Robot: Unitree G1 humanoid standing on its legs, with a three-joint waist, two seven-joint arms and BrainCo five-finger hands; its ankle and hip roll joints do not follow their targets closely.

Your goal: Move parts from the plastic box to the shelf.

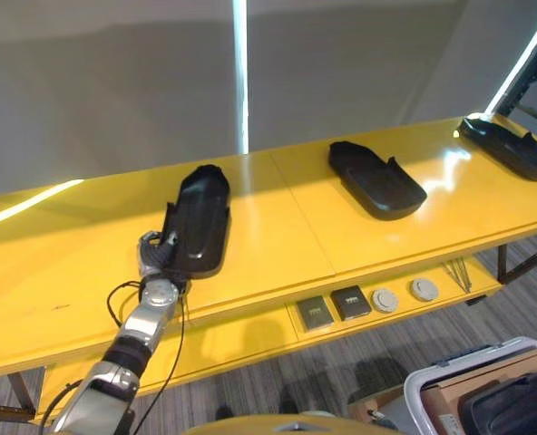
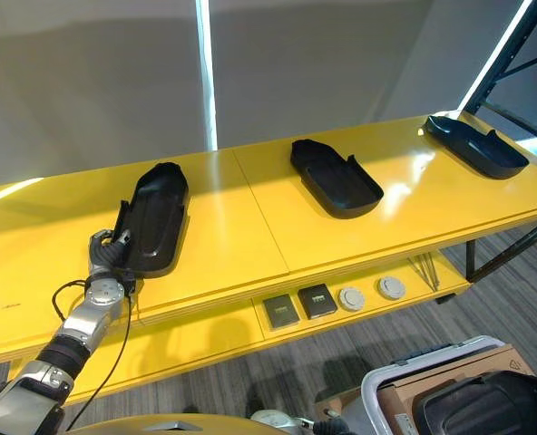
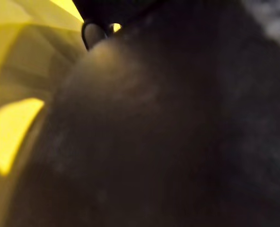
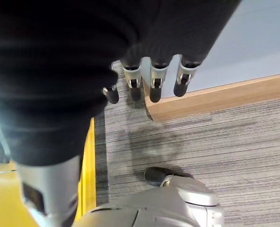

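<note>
While left hand at black moulded part on yellow shelf | right hand relaxed, empty | release should be flat, clear of edge.

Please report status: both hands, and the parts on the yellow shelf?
Left hand at near end of left black part on the yellow shelf, grasp unclear. Right hand idle, holding nothing. Two more parts beyond; nothing in the way.
</note>
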